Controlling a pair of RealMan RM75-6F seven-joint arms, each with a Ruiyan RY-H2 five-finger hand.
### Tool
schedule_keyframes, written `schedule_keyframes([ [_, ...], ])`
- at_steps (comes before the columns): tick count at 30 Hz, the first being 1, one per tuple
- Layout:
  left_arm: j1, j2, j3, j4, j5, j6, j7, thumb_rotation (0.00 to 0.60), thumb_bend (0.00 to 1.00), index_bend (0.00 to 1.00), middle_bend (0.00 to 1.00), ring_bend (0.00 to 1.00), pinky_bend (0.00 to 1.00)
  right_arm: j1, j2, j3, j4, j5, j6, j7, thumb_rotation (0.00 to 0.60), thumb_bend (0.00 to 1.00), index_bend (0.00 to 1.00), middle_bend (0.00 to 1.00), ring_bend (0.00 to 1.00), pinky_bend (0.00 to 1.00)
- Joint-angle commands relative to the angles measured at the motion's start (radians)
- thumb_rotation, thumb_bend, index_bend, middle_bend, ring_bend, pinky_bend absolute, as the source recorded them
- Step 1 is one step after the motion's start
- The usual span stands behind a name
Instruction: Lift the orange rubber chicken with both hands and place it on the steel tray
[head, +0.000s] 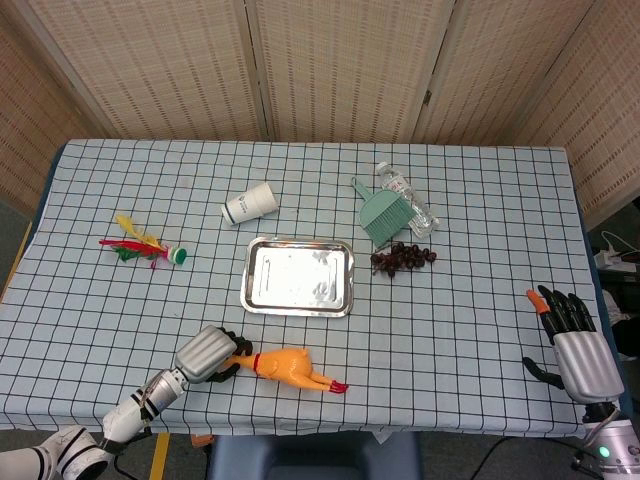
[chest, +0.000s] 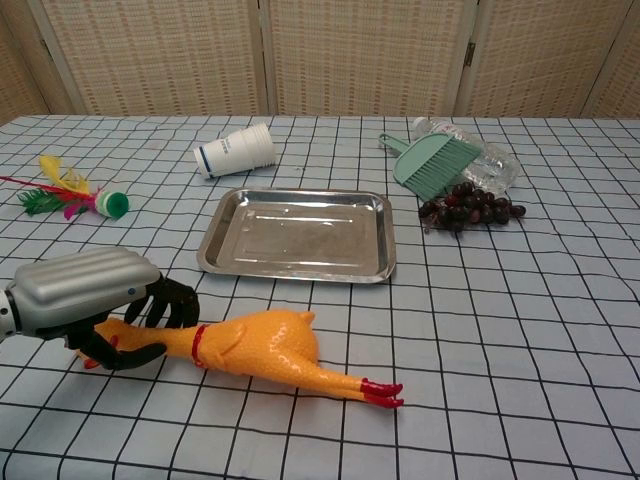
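Chest view: chicken (chest: 262, 347) head under robot hand (chest: 92, 302)

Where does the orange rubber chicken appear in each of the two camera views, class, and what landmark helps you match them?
Head view: the orange rubber chicken lies low, left of centre, its head end in the left hand.
Chest view: the chicken lies across the lower foreground, left hand at its head end.
Shared landmark: the steel tray just beyond it.
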Motion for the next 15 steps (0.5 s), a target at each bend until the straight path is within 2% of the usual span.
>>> schedule_keyframes([
  [1, 0.007, -0.004, 0.012, -0.004, 0.021, 0.05, -0.051, 0.6, 0.67, 0.81, 0.68, 0.54, 0.73, -0.001, 0.001, -0.001, -0.001, -0.002, 0.002, 0.001, 0.6, 0.15, 0.0, 0.0, 0.0, 0.0],
  [5, 0.021, 0.0, 0.02, -0.014, 0.041, 0.119, -0.124, 0.6, 0.71, 0.81, 0.71, 0.62, 0.87, -0.002, 0.003, -0.005, -0.003, -0.01, 0.003, 0.002, 0.6, 0.15, 0.0, 0.0, 0.0, 0.0],
  [7, 0.027, 0.008, 0.023, -0.024, 0.044, 0.148, -0.167, 0.6, 0.72, 0.81, 0.71, 0.62, 0.91, -0.001, 0.002, -0.008, -0.005, -0.015, 0.002, 0.002, 0.6, 0.15, 0.0, 0.0, 0.0, 0.0],
  [11, 0.028, 0.026, 0.026, -0.042, 0.041, 0.168, -0.221, 0.6, 0.74, 0.82, 0.72, 0.63, 0.93, 0.006, 0.0, -0.018, -0.014, -0.033, -0.01, 0.017, 0.6, 0.15, 0.0, 0.0, 0.0, 0.0],
  [15, 0.027, 0.048, 0.024, -0.077, 0.033, 0.175, -0.229, 0.6, 0.74, 0.82, 0.72, 0.63, 0.93, 0.051, 0.014, -0.033, -0.057, -0.078, -0.074, 0.059, 0.6, 0.15, 0.0, 0.0, 0.0, 0.0],
])
